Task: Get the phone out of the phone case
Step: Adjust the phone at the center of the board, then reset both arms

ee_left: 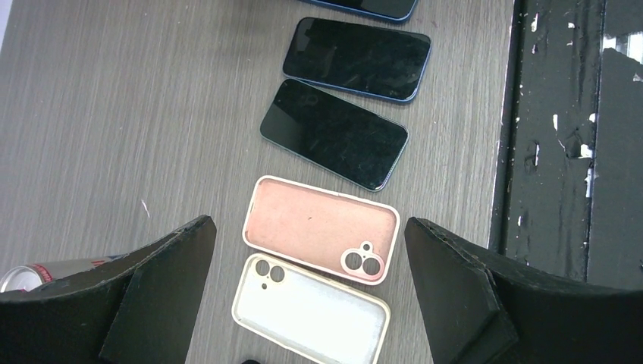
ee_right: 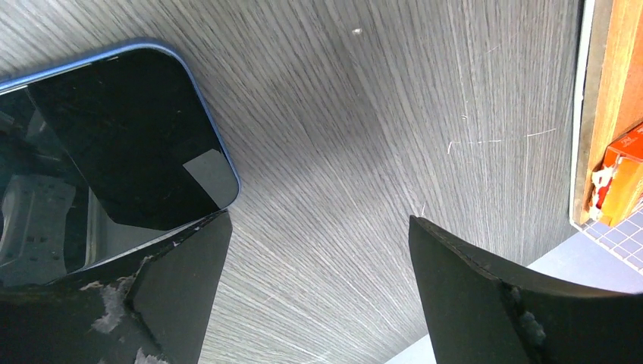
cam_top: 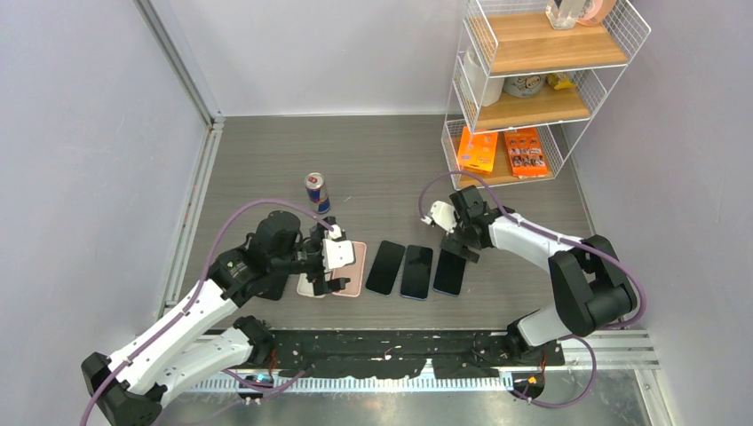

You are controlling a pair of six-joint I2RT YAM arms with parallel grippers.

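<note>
Both sets of fingers are spread wide and neither is holding anything. The left fingers (ee_left: pixel 159 288) hang over the two cases at the left end of the row. From the wrist cam the pink case (ee_left: pixel 322 239) sits right in the gap between them. The cream case (ee_left: pixel 311 318) is just beside it on the left. Both cases lie flat on the tabletop (cam_top: pixel 373 160), hollow side up, so you can see the lining and the camera cutouts.

To the right of the cases there's a neat row of three bare handsets, screens up: left phone (cam_top: pixel 385 267), middle phone (cam_top: pixel 416 272) and right phone (cam_top: pixel 449 273). They lie just beside each other.

The right fingers (ee_right: pixel 485 296) are over the far end of the right phone. Its blue-edged corner shows next to one finger in the wrist view. Can't tell if the finger actually touches it.

Other stuff: a drink can (cam_top: pixel 317 192) stands upright on the far side of the cases, and a wire shelf (cam_top: pixel 524 106) with orange boxes on its lowest level sits at the far right.
</note>
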